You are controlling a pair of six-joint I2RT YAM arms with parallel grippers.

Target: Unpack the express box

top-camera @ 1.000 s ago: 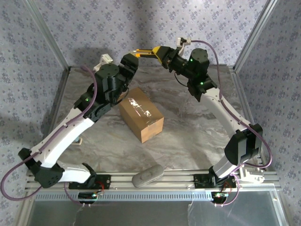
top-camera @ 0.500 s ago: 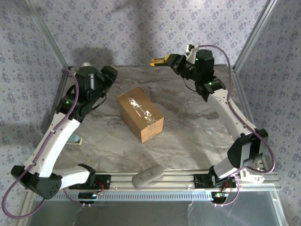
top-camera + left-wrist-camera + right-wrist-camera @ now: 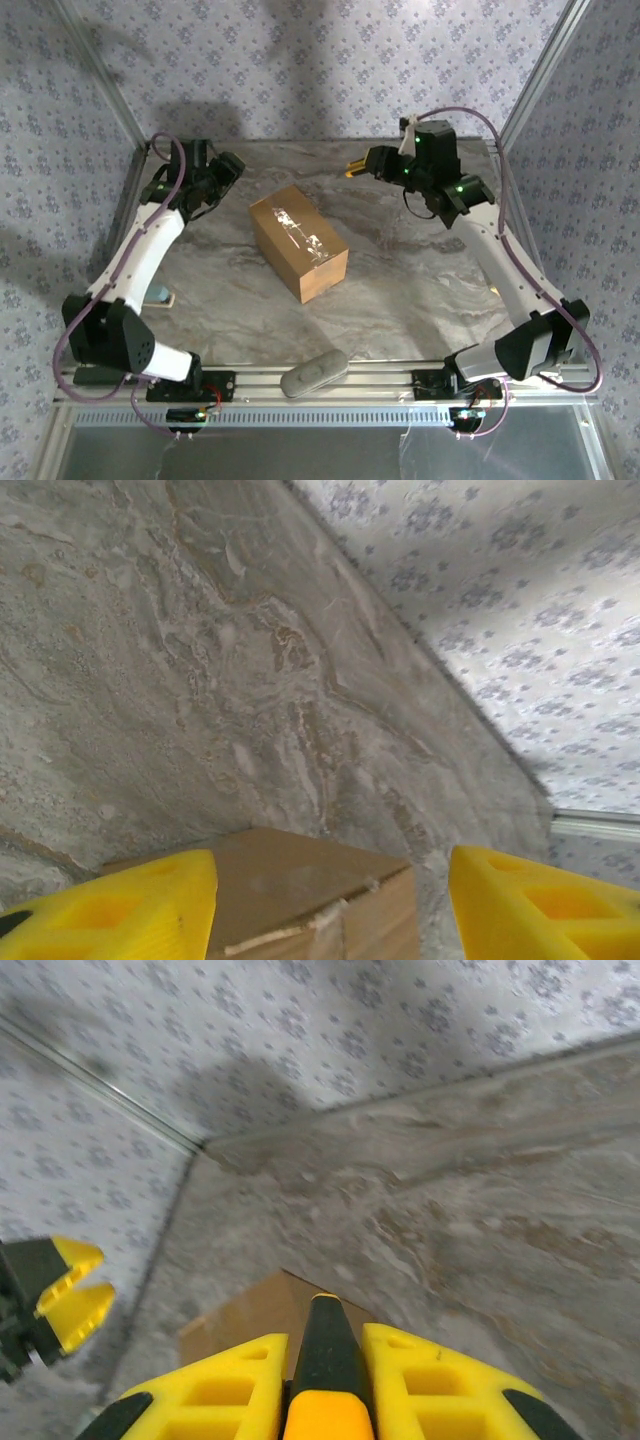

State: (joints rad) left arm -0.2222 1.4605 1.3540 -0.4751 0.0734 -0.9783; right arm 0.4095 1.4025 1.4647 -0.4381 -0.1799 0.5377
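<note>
The express box [image 3: 298, 242], a brown carton with shiny tape along its top seam, lies closed at the middle of the marble table. My left gripper [image 3: 226, 168] hovers off the box's far-left corner, open and empty. In the left wrist view its yellow fingers [image 3: 130, 905] stand wide apart over a corner of the box [image 3: 290, 875]. My right gripper [image 3: 368, 164] hangs behind and to the right of the box, shut on a black tool with an orange tip [image 3: 351, 171]. In the right wrist view the tool [image 3: 325, 1345] points at the box [image 3: 250, 1320].
A grey oblong object [image 3: 313, 372] lies on the rail at the near edge. A small pale item [image 3: 160, 295] sits by the left wall. Papered walls and metal posts [image 3: 527, 85] close in the table on three sides. The left gripper [image 3: 65, 1290] shows at the right wrist view's left edge.
The left arm has moved left and down, its jaws narrowing a little. The right arm has moved right and down with the tool.
</note>
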